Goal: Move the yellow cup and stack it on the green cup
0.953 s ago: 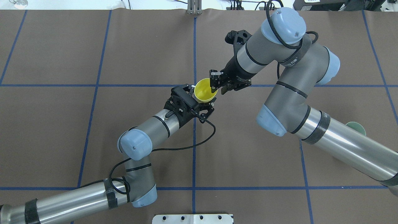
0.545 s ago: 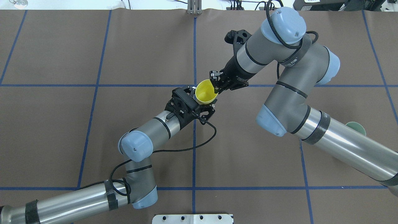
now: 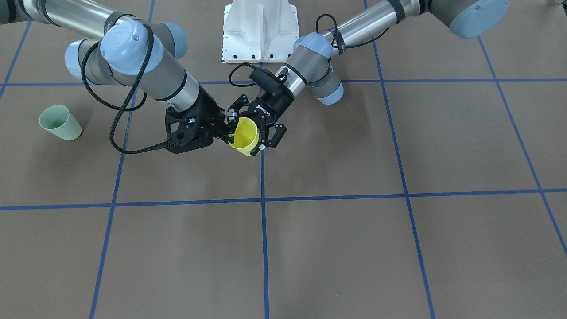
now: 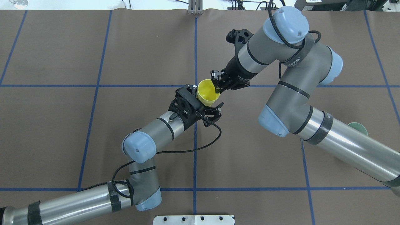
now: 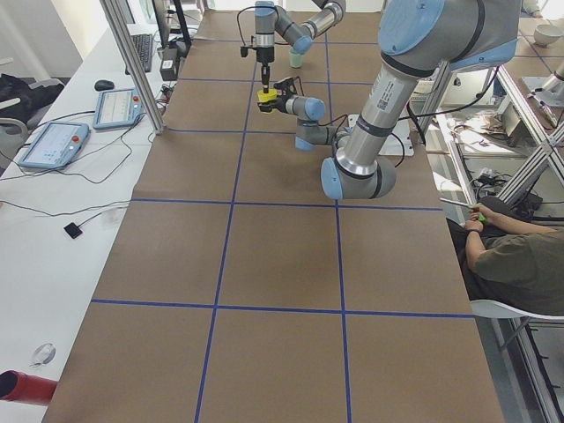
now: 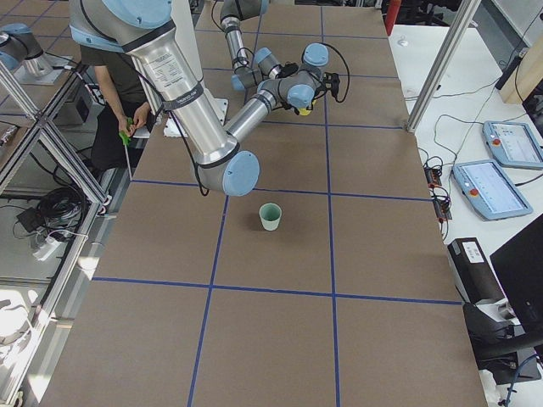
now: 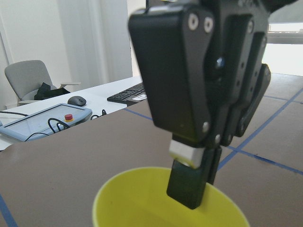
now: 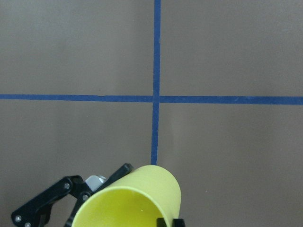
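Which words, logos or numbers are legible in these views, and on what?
"ROBOTIQ": white print on the left gripper, on its black body, front-facing view.
Lettering on the dark strap around the right arm: too blurred to read.
Printed label on the right arm, right side view: too small.
The yellow cup and the green cup: no text.

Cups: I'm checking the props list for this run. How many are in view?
2. The yellow cup is held off the table at its centre, rim pinched by the right gripper. The green cup stands upright, alone, on the robot's right side. None looks hidden.
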You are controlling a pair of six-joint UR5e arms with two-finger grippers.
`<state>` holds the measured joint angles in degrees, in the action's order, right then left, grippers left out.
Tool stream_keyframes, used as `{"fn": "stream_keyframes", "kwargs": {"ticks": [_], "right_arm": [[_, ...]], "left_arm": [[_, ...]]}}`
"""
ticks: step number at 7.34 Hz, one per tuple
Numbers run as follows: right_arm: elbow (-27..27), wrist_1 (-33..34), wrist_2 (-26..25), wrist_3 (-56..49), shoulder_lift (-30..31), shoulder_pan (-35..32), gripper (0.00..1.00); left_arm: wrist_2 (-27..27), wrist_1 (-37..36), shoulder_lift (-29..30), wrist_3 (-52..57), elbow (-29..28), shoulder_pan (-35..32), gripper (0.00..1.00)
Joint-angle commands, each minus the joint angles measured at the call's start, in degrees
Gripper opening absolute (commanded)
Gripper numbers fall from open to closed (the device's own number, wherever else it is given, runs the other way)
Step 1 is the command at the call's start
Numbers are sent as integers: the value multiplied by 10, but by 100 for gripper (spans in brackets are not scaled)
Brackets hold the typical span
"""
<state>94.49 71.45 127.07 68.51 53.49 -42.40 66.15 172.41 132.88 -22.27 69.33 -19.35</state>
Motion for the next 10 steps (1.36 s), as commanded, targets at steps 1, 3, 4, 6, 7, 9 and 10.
{"fn": "stream_keyframes", "kwargs": {"ticks": [1,3,4,6,7,9,10], "right_arm": [[42,3,10,-2,37,-24,0],[72,6,46,-3,72,-61,0],[97,8,47,-2,100,-75,0],[146,9,44,0,184,-149,0],[179,9,42,-5,259,-184,0],[225,9,43,-10,381,-205,0],[241,8,42,-29,432,-205,0]], "left_arm": [[-21,3,-4,-1,0,0,100],[-24,4,-4,-1,1,0,100],[-24,7,-4,0,0,0,100],[-25,7,-1,0,0,1,100],[-25,8,-1,-1,1,0,100],[-57,-1,3,-48,-4,-3,100],[-65,-1,3,-51,-6,-7,100]]}}
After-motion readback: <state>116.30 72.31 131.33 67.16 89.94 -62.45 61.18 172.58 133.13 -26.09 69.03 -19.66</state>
